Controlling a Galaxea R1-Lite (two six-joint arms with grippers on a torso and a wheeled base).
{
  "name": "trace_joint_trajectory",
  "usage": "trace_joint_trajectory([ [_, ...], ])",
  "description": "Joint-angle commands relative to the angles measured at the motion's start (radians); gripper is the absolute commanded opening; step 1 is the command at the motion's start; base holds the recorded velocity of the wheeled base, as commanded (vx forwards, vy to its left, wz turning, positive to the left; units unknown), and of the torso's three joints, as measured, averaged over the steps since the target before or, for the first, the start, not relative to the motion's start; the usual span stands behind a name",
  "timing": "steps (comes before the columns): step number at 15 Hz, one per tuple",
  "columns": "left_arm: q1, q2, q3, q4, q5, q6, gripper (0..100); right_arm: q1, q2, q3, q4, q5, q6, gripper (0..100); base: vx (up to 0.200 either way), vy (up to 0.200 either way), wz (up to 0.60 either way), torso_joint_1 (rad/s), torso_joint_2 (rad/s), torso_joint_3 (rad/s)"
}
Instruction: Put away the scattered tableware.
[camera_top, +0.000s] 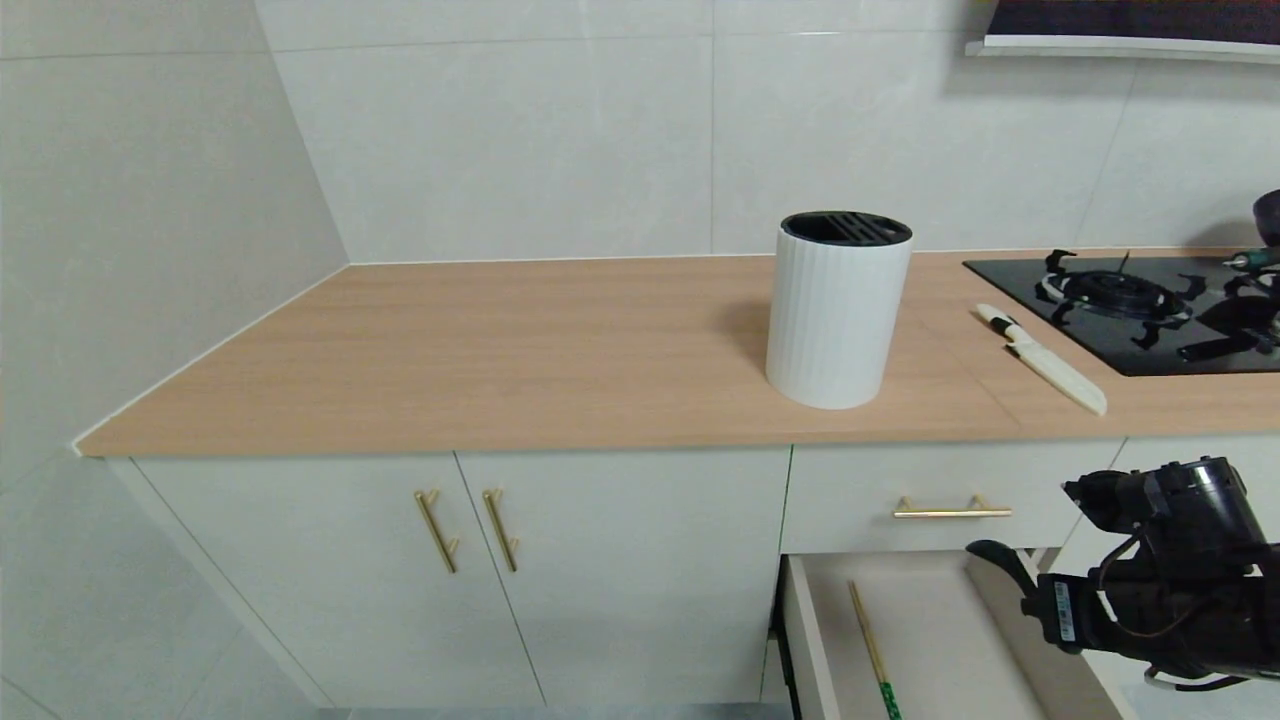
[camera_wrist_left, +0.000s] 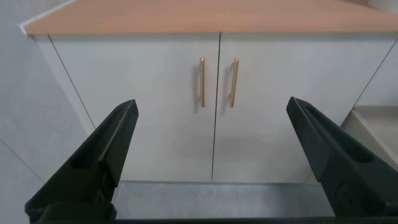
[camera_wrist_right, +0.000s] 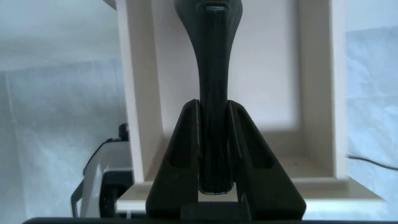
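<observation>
Black slender utensil (camera_wrist_right: 211, 62), spoon or ladle (working end not clear, can't tell which), is clamped betw. the fingers of R gripper (camera_wrist_right: 214, 162). It hangs over the open pale pull-out drawer (camera_top: 805, 630), below the light wooden countertop (camera_top: 500, 350), on the robot's right.

Step in hand, my read: stowing this piece in the drawer, release not yet made.

Next move calls for: lower w/ handle roughly along the drawer's length, keep inside the side walls, part the fingers only once low, then lift straight out. Aim beside the thin wooden chopstick w/ green end (camera_top: 868, 640) lying near the drawer's left wall, not on top of it.

L gripper (camera_wrist_left: 211, 106): fingers wide apart, nothing held. It sits low, facing the two white cabinet doors (camera_wrist_left: 155, 112) w/ gold bar handles (camera_wrist_left: 201, 82).

Left to do, by my judgement: cream-coloured kitchen knife (camera_top: 1040, 358) lies flat on the countertop betw. the white ribbed cylindrical holder w/ black slotted top (camera_top: 838, 320) and the black gas hob (camera_top: 1120, 300), touching neither. It prob. goes in a holder slot.

In the way:
- Closed upper drawer front w/ gold handle (camera_top: 950, 510) sits just above the open drawer, so headroom at the back is tight. Better to work the front part.
- The drawer's right wall is close to the R gripper. Risk of a knock on the way down.
- The hob's pan supports stand near the knife handle. Mind them on the later reach.
</observation>
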Motion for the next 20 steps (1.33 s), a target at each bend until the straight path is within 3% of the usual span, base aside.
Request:
trace_joint_trajectory([
  [1,0.0,0.0,0.0,0.0,0.001,0.0,100,0.002,0.036,0.012,-0.004,0.0,-0.001,0,0.0,0.0,0.0,-0.193,0.51,0.315],
  [6,0.0,0.0,0.0,0.0,0.001,0.0,100,0.007,0.063,0.018,-0.017,-0.002,-0.001,0,0.0,0.0,0.0,-0.171,0.49,0.313],
  [13,0.0,0.0,0.0,0.0,0.001,0.0,100,0.037,0.164,0.11,-0.228,-0.005,-0.02,0,0.0,0.0,0.0,-0.129,0.46,0.337],
  [20,0.0,0.0,0.0,0.0,0.001,0.0,100,0.05,0.172,0.108,-0.23,-0.005,-0.02,0,0.0,0.0,0.0,-0.045,0.35,0.298],
])
